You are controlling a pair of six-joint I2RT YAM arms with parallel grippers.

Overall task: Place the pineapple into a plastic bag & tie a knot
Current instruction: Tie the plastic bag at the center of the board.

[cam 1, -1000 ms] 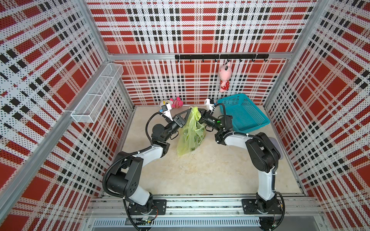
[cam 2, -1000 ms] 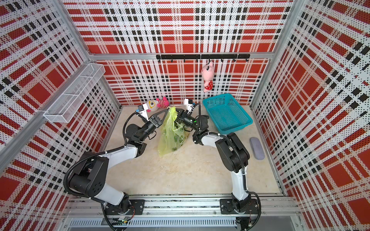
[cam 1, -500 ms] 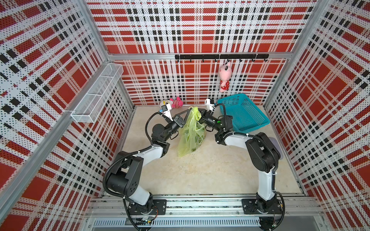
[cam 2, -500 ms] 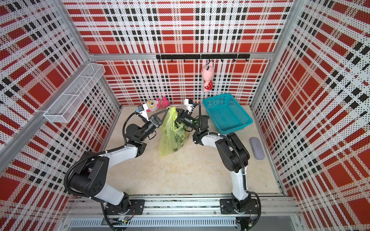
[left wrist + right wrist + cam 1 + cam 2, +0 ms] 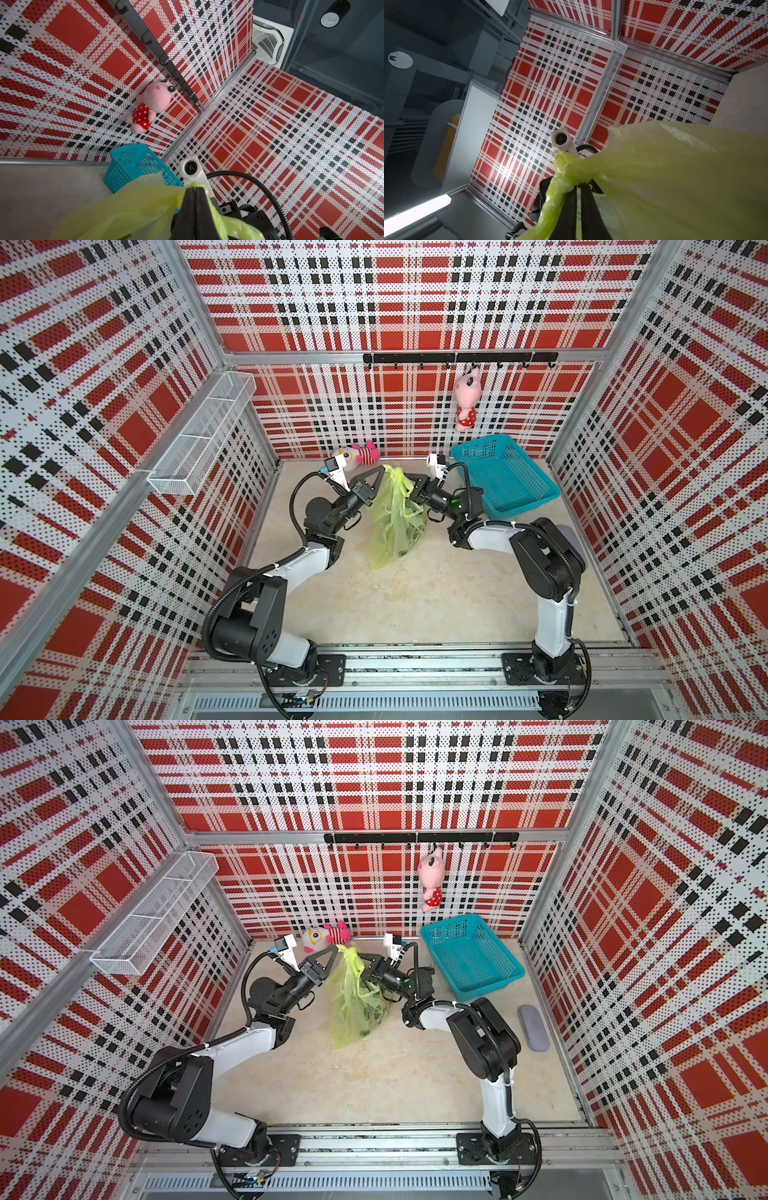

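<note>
Both arms are held high over the middle of the bench (image 5: pixel 415 605), with the plastic bag (image 5: pixel 395 526) hanging between them, long axis running down to the bench. My left end effector (image 5: pixel 194 188) is clamped shut on a handle end. The right end effector (image 5: pixel 578 188) is pinched nearly closed at the neck with the knot (image 5: pixel 569 170) right at its tips, so it's nearer. Next is probably a sideways pull. I can't make out the pineapple, just dark blobs through the film.

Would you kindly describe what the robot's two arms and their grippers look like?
Both arms, left arm and right arm, have white links, bulky black joints and black ribbed cables. Each ends in a black tapering gripper, left gripper and right gripper, with a white camera mounted at the wrist.
</note>
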